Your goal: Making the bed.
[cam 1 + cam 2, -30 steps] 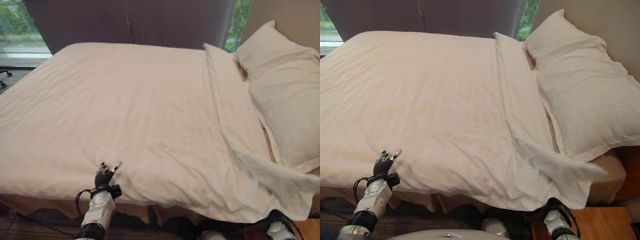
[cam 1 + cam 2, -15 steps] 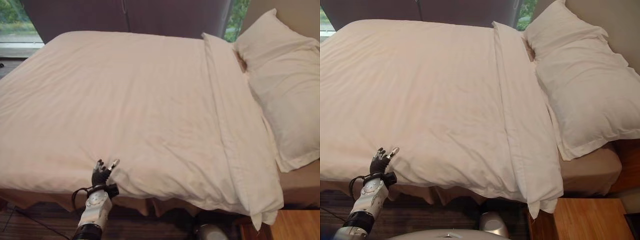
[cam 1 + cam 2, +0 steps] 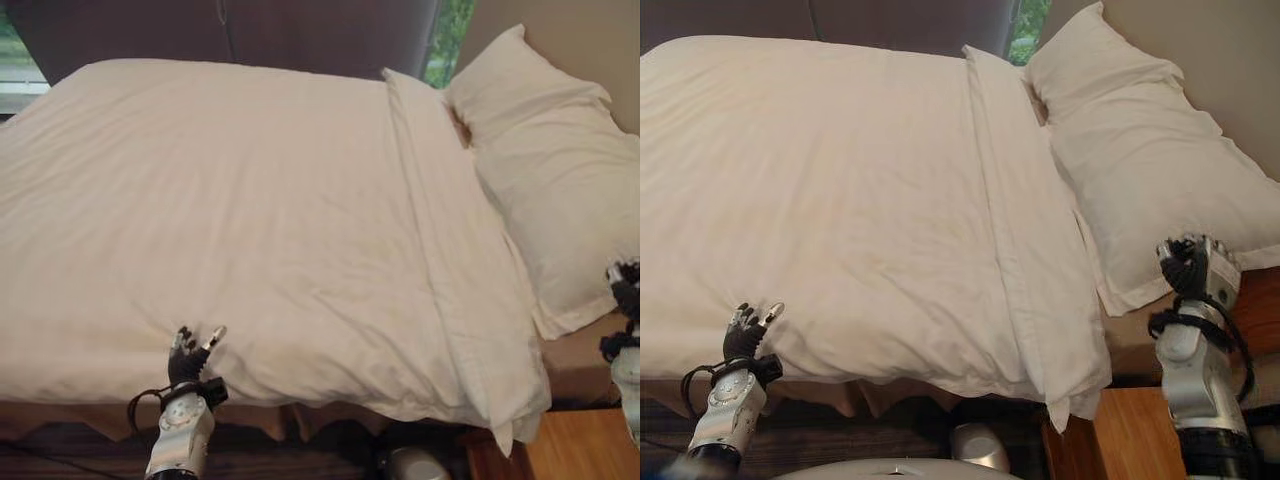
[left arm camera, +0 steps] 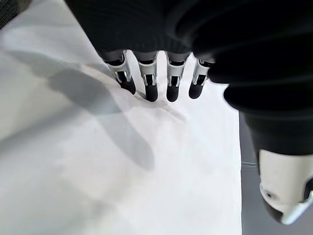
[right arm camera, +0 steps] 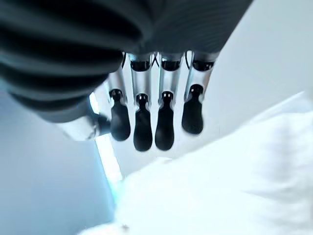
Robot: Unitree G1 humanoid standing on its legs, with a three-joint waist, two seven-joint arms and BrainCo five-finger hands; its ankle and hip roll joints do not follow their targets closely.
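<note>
A white duvet (image 3: 250,200) lies spread over the bed, with a folded band (image 3: 440,220) along its pillow end. Two white pillows (image 3: 1140,150) lie at the head, on the right. My left hand (image 3: 187,352) is at the duvet's near edge; the left wrist view shows its straight fingers (image 4: 149,83) with tips resting on the white cloth, holding nothing. My right hand (image 3: 1188,262) is raised beside the near pillow's corner. In the right wrist view its fingers (image 5: 164,122) hang straight above white fabric (image 5: 220,186), clear of it.
A tan sheet (image 3: 1130,335) shows between pillow and duvet corner. A wooden bedside table (image 3: 1120,440) stands below the right front corner. Dark curtains (image 3: 300,35) and a window run along the bed's far side; a beige wall (image 3: 1230,70) backs the pillows.
The duvet's right corner, blurred in mid-air a second ago, has settled flat over the bed's edge. My right hand has risen into view beside the pillow. The camera has shifted; the left hand stays.
</note>
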